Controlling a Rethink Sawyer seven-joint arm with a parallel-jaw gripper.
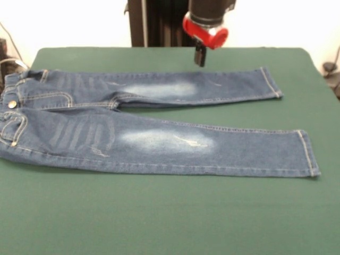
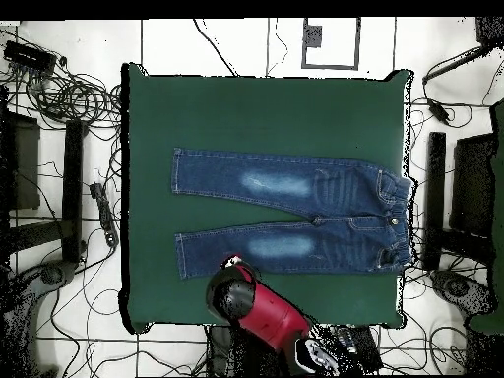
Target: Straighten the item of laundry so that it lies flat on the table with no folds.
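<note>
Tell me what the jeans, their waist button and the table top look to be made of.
Jeans: blue denim, matte, going by the woven look, tan stitching and faded whitish thigh patches. Button: probably metal, since it shows as a small pale shiny disc. Table: a dark green, dull, cloth-like covering with no glare; what lies beneath cannot be seen.

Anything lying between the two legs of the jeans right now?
No. Between the legs of the jeans only bare green table shows, a narrow wedge widening toward the hems, clearest in the overhead view.

No writing can be read anywhere here. The jeans [image 1: 159, 125] carry no legible label, and neither does the arm.
</note>
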